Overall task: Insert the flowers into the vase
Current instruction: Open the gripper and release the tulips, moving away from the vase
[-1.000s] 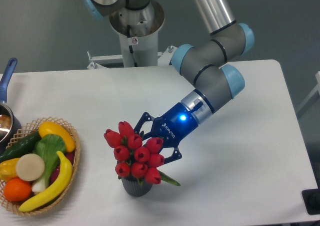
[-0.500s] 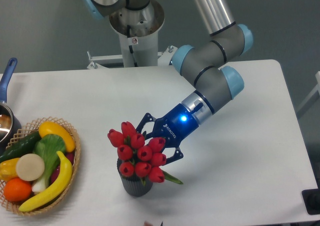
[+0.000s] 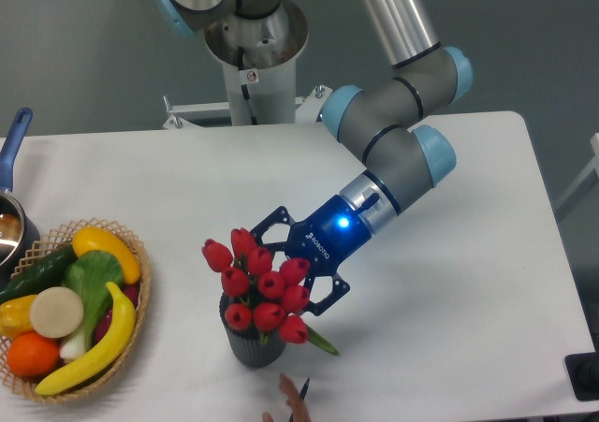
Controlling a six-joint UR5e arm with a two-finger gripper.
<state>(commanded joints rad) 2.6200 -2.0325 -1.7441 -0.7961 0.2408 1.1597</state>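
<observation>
The flowers, a tight bunch of red tulip buds, stand upright with their stems down in the vase, a small dark grey ribbed cylinder near the table's front edge. A green leaf sticks out to the right over the rim. My gripper reaches in from the right behind the buds. Its jaws are spread wide to either side of the bunch and look open. The fingertips are hidden behind the buds.
A wicker basket of fruit and vegetables stands at the front left. Behind it is a pot with a blue handle. A person's fingertips show at the bottom edge just right of the vase. The robot base stands at the back.
The bunch has barely moved in the vase. The gripper's jaws have spread wider. Fingertips have come in at the bottom edge.
</observation>
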